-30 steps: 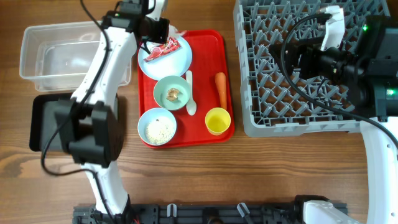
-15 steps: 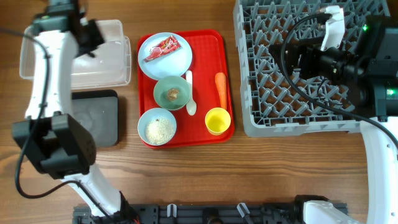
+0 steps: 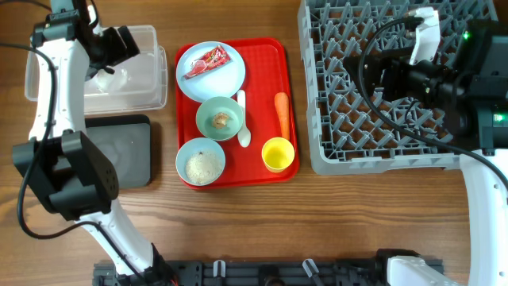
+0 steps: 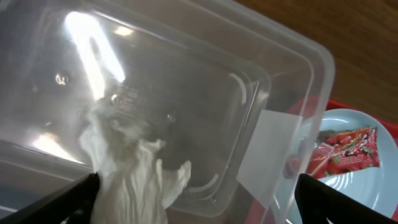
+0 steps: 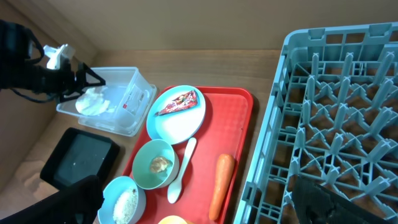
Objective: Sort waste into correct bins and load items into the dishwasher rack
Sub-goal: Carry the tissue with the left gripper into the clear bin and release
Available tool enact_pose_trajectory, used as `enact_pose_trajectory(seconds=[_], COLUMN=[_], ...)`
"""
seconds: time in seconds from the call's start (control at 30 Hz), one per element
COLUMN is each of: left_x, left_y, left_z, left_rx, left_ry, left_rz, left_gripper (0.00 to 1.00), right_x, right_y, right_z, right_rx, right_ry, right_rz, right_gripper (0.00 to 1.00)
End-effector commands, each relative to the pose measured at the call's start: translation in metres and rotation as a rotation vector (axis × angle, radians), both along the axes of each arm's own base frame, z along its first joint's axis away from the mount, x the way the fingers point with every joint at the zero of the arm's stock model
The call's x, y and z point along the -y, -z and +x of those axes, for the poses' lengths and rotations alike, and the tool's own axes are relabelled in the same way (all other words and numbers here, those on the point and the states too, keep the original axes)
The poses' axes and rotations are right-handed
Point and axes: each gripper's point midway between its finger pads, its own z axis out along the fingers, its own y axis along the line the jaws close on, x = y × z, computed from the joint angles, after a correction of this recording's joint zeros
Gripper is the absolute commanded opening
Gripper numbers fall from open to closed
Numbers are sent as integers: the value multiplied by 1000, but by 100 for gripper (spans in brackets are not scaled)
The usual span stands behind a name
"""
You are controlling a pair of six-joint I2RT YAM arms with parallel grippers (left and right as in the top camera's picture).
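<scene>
Crumpled white tissue (image 4: pixel 130 180) is seen lying on the floor of the clear tub (image 3: pixel 147 67) at the far left of the desk (image 3: pixel 238 230). The left claw (image 4: pixel 196 196) is held over it with its fingers spread wide and nothing gripped. The drop is judged done, so what this step needs now is a clean exit. The claw is best lifted straight up before any sideways travel, because the tissue lies close against one finger (image 4: pixel 62 202) and could be dragged over the rim if it clings. The tub wall on the tray side should be cleared with height to spare, since so light a tub could be shoved by a brush.

Just in front of the tub sits the black tray (image 3: pixel 131 159), and no waste is made out in it. Further right, on the red tray (image 3: pixel 266 59), the red wrapper (image 3: pixel 206 62) is seen on the plate (image 3: pixel 226 79). It is judged the nearest waste to fetch. A pinch from above is advised, so that the plate is not pushed. The carrot (image 3: pixel 282 114) is seen beyond it.

At the far right, the right claw (image 5: pixel 199 199) is held over the dishwasher rack (image 3: pixel 357 119), its fingers apart and empty. That spot is judged safe while the left arm crosses.
</scene>
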Motion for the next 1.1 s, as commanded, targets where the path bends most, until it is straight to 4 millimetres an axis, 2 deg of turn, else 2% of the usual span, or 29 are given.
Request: enact_pose_trajectory(seconds=[0.0,0.03,0.07,0.1,0.13,0.2,0.27,0.3,0.33,0.37,0.4,0.47,0.5,0.57,0.6,0.63,0.67,0.77,0.83,0.87,0.97,1.0,1.07], left_x=[0,-3,-6,-14,-21,-43,-56,-53,-50,-41,-31,-8,3,4,-11,-25,-29,-19,-9,1,37,49,57], left_y=[-30,-29,-28,-27,-27,-28,-30,-29,-29,-27,-26,-26,-26,-25,-23,-23,-24,-23,-23,-22,-30,-39,-59], left_z=[1,0,-2,-6,-10,-20,-28,-26,-24,-19,-14,-6,-3,-6,-11,-18,-20,-17,-14,-12,4,10,18], left_rx=[66,57,49,29,15,-17,-36,-32,-24,-6,9,33,48,38,11,-12,-20,-18,-9,3,78,118,200], left_ry=[15,6,-3,-29,-66,-190,-250,-246,-236,-210,-181,-52,14,18,-75,-165,-192,-163,-169,-172,-64,-14,57], left_rz=[44,60,78,118,146,238,296,282,261,209,155,56,7,-2,65,131,167,173,130,53,-237,-351,-509], left_gripper=[100,86,61,18,4,4,7,54,88,100,100,60,50,43,42,47,51,66,85,92,95,95,91], right_x=[0,0,0,0,0,0,0,0,0,0,0,0,0,0,0,0,0,0,0,0,0,0,0], right_y=[-5,-5,-5,-5,-5,-5,-5,-5,-5,-5,-5,-5,-5,-5,-5,-5,-5,-6,-7,-7,-6,-5,-4], right_z=[3,3,2,2,2,3,3,3,3,3,3,3,2,2,3,3,3,3,4,4,3,3,1], right_rx=[2,1,1,1,1,1,2,1,2,2,2,1,1,1,2,2,2,7,12,13,7,3,-6], right_ry=[10,10,9,10,10,10,10,10,9,9,10,10,9,9,10,10,10,10,9,9,10,10,9], right_rz=[1,1,1,1,1,1,1,2,1,1,1,1,1,1,1,1,1,1,1,1,1,1,0], right_gripper=[100,100,100,100,100,100,100,100,100,100,100,100,100,100,100,100,100,100,100,100,100,100,100])
